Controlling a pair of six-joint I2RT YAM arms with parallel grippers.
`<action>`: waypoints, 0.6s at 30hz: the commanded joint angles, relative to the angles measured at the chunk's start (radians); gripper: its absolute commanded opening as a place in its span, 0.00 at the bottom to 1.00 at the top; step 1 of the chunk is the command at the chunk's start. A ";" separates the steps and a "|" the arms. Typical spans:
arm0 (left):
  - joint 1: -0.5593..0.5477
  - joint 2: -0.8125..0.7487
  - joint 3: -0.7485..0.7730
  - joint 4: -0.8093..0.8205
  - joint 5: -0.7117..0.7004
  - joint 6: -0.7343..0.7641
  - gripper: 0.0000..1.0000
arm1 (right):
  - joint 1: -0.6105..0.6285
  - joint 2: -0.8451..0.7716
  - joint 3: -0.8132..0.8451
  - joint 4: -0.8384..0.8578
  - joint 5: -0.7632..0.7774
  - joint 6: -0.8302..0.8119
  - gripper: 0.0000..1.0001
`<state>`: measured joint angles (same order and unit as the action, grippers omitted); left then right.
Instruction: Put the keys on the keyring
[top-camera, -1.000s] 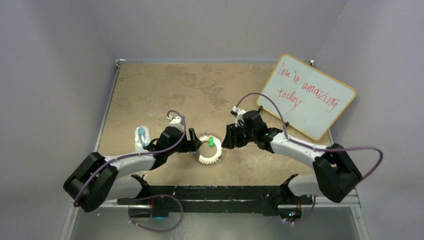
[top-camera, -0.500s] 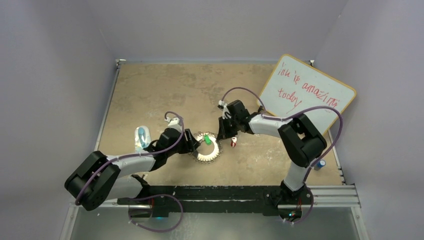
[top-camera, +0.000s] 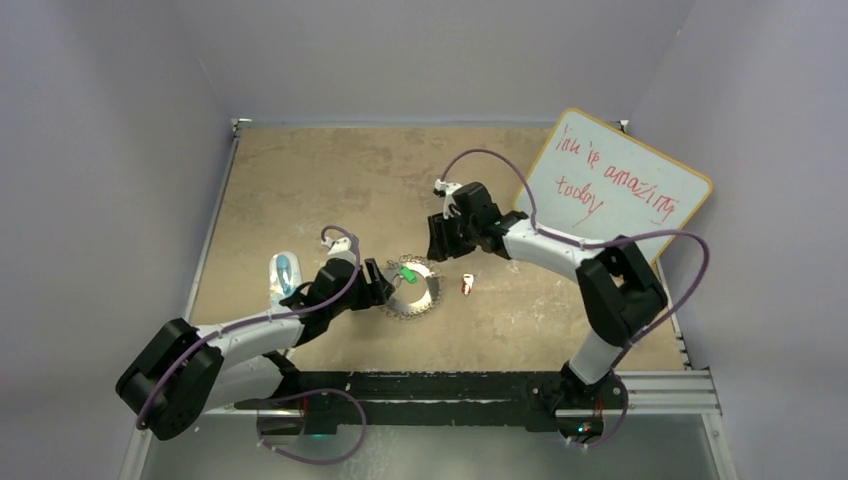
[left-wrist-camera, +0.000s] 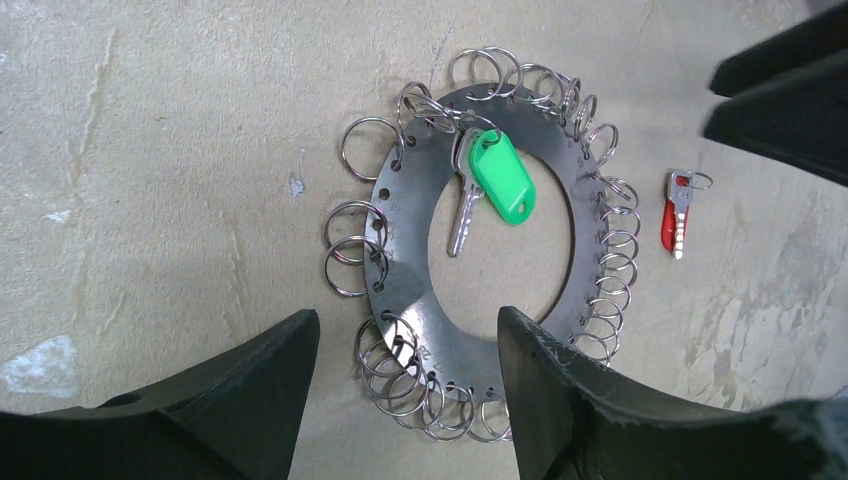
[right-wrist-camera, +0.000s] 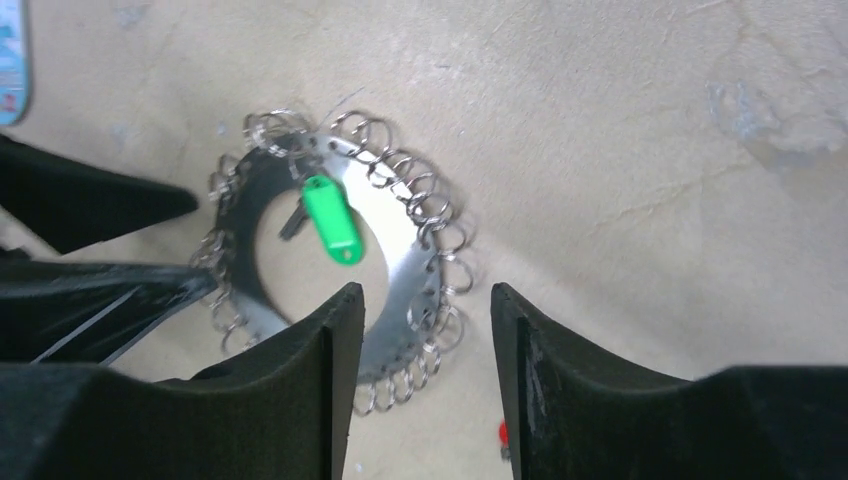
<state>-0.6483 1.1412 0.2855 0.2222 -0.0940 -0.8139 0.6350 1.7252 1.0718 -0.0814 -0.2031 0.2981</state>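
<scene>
- Two keys in view, in two different places. The green key (left-wrist-camera: 497, 178) lies across the open centre of the ring (left-wrist-camera: 400, 250), with its head at a small loop on the far rim. It looks threaded there, but I can't confirm it.
- The red key (top-camera: 467, 284) lies loose on the table (top-camera: 300, 180), just right of the ring and not touching it.
- Change: a second ago no red key showed on the table, and the right gripper (top-camera: 438, 248) sat close against the ring's right edge. Half a second ago the key lay on the table beneath it. The gripper has since pulled off toward the far side and left the key behind.
- Right gripper: jaws parted, with nothing between them in its wrist view.
- Left gripper (left-wrist-camera: 405, 380): jaws spread and empty, poised over the ring's near rim. Whether it touches the ring isn't clear. It has drawn back a little, and the ring has slid slightly left.
- Reading: the red key was let go, or slipped, before it reached a loop. One key looks done and one remains.
- Next move, as I judge it: pick the red key up again. It is small and lies flat, so the pinch will be awkward. The left gripper would need to steady the ring.
</scene>
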 joint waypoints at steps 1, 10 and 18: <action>0.001 -0.011 0.008 -0.018 -0.024 0.024 0.65 | 0.005 -0.132 -0.059 -0.056 -0.042 0.048 0.49; 0.000 0.040 0.017 0.055 0.012 0.033 0.65 | 0.023 -0.217 -0.228 0.000 -0.267 0.255 0.32; 0.000 0.075 0.030 0.077 0.033 0.041 0.65 | 0.060 -0.146 -0.240 0.043 -0.279 0.327 0.33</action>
<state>-0.6483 1.1999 0.2974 0.2909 -0.0811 -0.7914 0.6765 1.5524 0.8249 -0.0811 -0.4442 0.5644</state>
